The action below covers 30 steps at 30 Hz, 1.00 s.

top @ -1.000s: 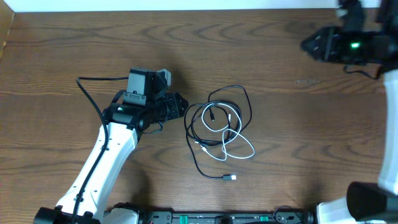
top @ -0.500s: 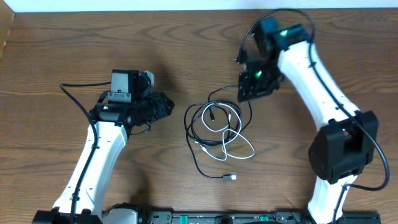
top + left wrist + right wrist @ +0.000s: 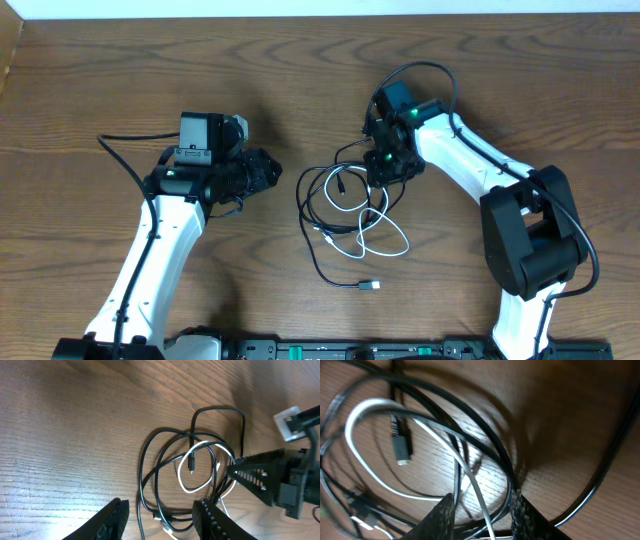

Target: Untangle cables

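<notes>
Dark wood-grain table (image 3: 120,80), pale strip beyond far edge. Black cable (image 3: 220,408) and white cable (image 3: 370,406) lie tangled mid-table. Left tool (image 3: 275,172) released, near tangle, not touching. Right tool (image 3: 378,182) on tangle's far side, jaws parted astride strands, unclenched.

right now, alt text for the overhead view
A white cable and a black cable lie tangled in loops on a wooden table. The right gripper is at the tangle's upper right edge; the left gripper sits apart on its left.
</notes>
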Tool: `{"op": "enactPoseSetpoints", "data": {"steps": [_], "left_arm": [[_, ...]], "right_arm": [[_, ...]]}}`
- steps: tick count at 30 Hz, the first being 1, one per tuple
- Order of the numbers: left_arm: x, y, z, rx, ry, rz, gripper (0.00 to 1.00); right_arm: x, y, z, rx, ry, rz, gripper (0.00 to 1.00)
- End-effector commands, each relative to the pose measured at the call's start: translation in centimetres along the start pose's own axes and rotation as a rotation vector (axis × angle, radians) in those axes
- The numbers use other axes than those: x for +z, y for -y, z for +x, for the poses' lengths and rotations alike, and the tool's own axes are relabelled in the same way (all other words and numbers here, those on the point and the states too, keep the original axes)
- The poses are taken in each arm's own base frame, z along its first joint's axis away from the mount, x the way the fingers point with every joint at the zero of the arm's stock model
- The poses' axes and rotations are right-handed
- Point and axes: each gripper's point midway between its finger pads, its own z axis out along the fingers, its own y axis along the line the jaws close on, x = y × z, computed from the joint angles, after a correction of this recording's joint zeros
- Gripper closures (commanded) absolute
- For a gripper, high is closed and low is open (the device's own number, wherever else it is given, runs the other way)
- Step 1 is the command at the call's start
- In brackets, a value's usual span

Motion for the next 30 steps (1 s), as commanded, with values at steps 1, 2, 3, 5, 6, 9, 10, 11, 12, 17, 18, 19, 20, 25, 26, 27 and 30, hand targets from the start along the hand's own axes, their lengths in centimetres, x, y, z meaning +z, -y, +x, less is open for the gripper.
{"op": "enactPoseSetpoints", "data": {"steps": [1, 2, 3, 5, 6, 9, 10, 11, 12, 17, 18, 19, 20, 25, 26, 27, 30], "left_arm": [[-0.4, 0.4, -0.5, 0.006, 0.013, 0.014, 0.53], [-0.4, 0.4, -0.5, 0.006, 0.013, 0.014, 0.52], [-0.4, 0.4, -0.5, 0.006, 0.013, 0.015, 0.52], [-0.4, 0.4, -0.5, 0.006, 0.013, 0.015, 0.51], [-0.4, 0.4, -0.5, 0.006, 0.013, 0.015, 0.51], [-0.4, 0.4, -0.5, 0.006, 0.013, 0.014, 0.51], [-0.4, 0.4, -0.5, 0.005, 0.013, 0.014, 0.51], [-0.4, 0.4, -0.5, 0.006, 0.013, 0.014, 0.51], [-0.4, 0.4, -0.5, 0.006, 0.013, 0.015, 0.51], [-0.4, 0.4, -0.5, 0.006, 0.013, 0.014, 0.50], [-0.4, 0.4, -0.5, 0.006, 0.013, 0.014, 0.51], [-0.4, 0.4, -0.5, 0.005, 0.013, 0.014, 0.50], [-0.4, 0.4, -0.5, 0.006, 0.013, 0.014, 0.50], [-0.4, 0.4, -0.4, 0.005, 0.012, 0.015, 0.51], [-0.4, 0.4, -0.4, 0.005, 0.012, 0.015, 0.50], [-0.4, 0.4, -0.4, 0.005, 0.012, 0.015, 0.50], [-0.4, 0.4, -0.4, 0.005, 0.012, 0.014, 0.50]], "right_arm": [[0.8, -0.3, 1.2, 0.003, -0.028, 0.007, 0.69], [0.9, -0.5, 1.4, 0.000, -0.032, 0.006, 0.68], [1.0, -0.6, 1.5, -0.004, -0.035, 0.006, 0.69], [1.2, -1.0, 1.6, -0.013, -0.037, 0.005, 0.71], [1.2, -1.0, 1.5, -0.015, -0.034, 0.005, 0.73], [1.2, -1.4, 0.9, -0.007, -0.006, 0.001, 0.89], [1.2, -1.4, 0.7, 0.005, -0.001, -0.001, 0.95], [0.7, -1.5, 0.5, 0.017, 0.009, -0.004, 0.99], [-0.3, -1.7, 0.1, 0.017, 0.024, -0.009, 0.99], [-12.6, -7.2, -2.3, -0.140, 0.242, -0.247, 0.99], [-16.7, -9.0, -2.4, -0.187, 0.321, -0.343, 0.99], [-19.3, -9.9, -2.5, -0.209, 0.373, -0.392, 0.99], [-21.8, -10.7, -2.3, -0.235, 0.425, -0.437, 0.99], [-32.0, -12.0, -0.1, -0.317, 0.646, -0.540, 0.99], [-32.8, -11.7, 0.2, -0.309, 0.666, -0.539, 0.99], [-33.9, -11.2, 0.6, -0.294, 0.695, -0.530, 0.99], [-35.0, -8.6, 1.0, -0.180, 0.730, -0.463, 0.99]]}}
